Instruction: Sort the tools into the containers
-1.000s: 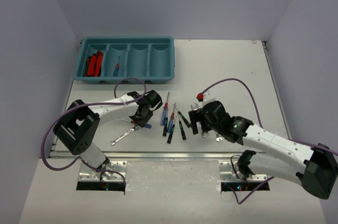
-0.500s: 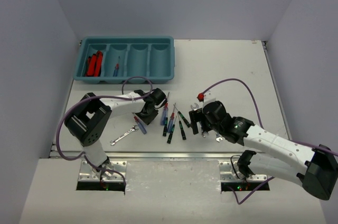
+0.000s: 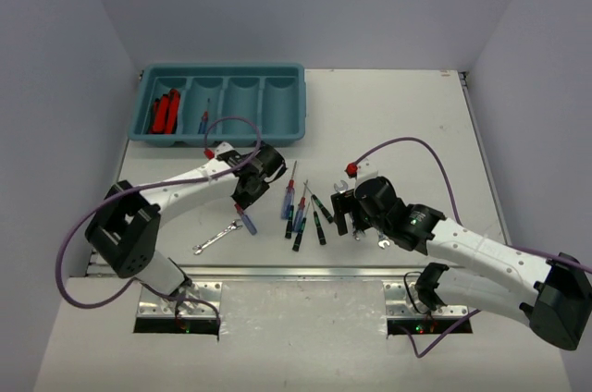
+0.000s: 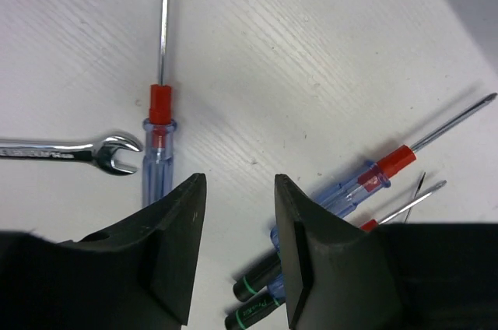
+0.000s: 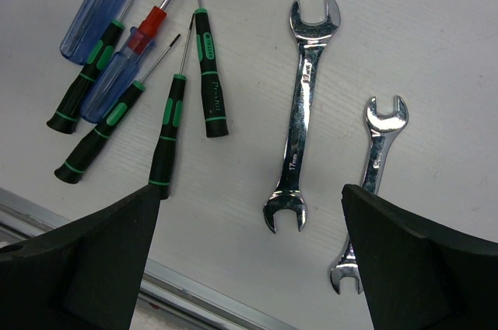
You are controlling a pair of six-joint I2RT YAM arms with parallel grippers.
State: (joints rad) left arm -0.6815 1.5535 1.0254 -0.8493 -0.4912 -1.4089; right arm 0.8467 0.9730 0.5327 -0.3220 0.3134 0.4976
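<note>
Robot lab: plain grey walls (image 3: 305, 4) enclose white table (image 3: 398, 115).

Two wrenches, a long wrench (image 5: 300, 116) and a short wrench (image 5: 376, 163), are shown in polished, mirror-bright metal. To the left of them, thin screwdrivers (image 5: 208, 73) are fitted with matt black plastic handles ringed in green, on shafts of bare steel. A blue screwdriver (image 4: 156, 160), seen just ahead of the left fingers (image 4: 175, 244), is handled in clear, glossy blue plastic with an opaque red collar. The fingers themselves are finished in dull black plastic. The table (image 4: 311, 42) is surfaced in matt white with a fine grain. The tray (image 3: 222, 67) is moulded in smooth teal plastic.
</note>
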